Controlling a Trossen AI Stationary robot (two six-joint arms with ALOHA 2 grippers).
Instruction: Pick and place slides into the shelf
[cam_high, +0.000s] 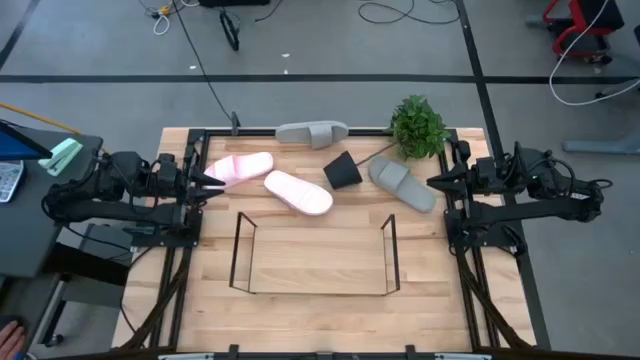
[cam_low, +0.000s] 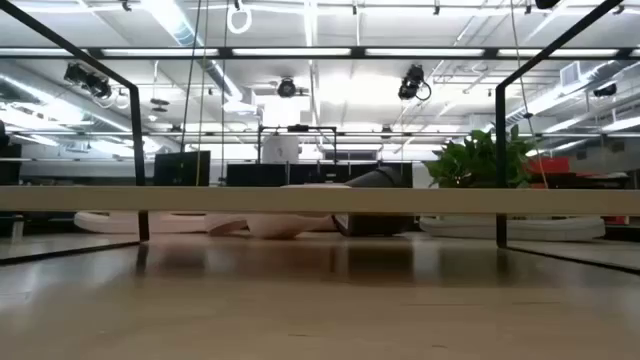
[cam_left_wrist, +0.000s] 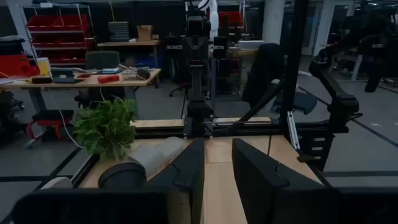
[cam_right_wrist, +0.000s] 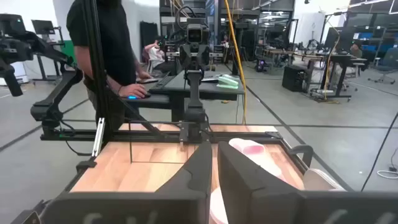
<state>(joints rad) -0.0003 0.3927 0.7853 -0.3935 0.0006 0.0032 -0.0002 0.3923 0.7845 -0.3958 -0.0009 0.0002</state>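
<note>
Overhead, the four slides lie along the far part of the worktop, none yet in the shelf (cam_high: 315, 257), which stands empty nearer the front edge, midway between the arms. The left end effector (cam_high: 216, 186) sits at the left edge, its tips just beside the first pink slide (cam_high: 238, 167), whose long axis runs roughly along the end effector's own line. The second pink slide (cam_high: 298, 192) lies past it toward the middle, angled. One grey slide (cam_high: 312, 133) rests at the far edge; the other grey slide (cam_high: 402, 184) lies obliquely just ahead of the right end effector (cam_high: 434, 181), next to a tipped pot (cam_high: 342, 171) and a plant (cam_high: 418, 127). So each arm has a slide within short reach, pink for the left, grey for the right; the left looks slightly closer.

From worktop level, the shelf's wire uprights (cam_low: 140, 150) frame the slides, which show only as low pale shapes behind a bar.

Past the left wrist, the left fingers (cam_left_wrist: 255, 171) stand a narrow gap apart with nothing between them; the plant (cam_left_wrist: 106, 127) and pot (cam_left_wrist: 134, 168) lie beyond.

Past the right wrist, the right fingers (cam_right_wrist: 233, 165) are nearly pressed together and empty, with a pink slide (cam_right_wrist: 255, 152) ahead. A person (cam_right_wrist: 102, 56) stands beyond the worktop.
</note>
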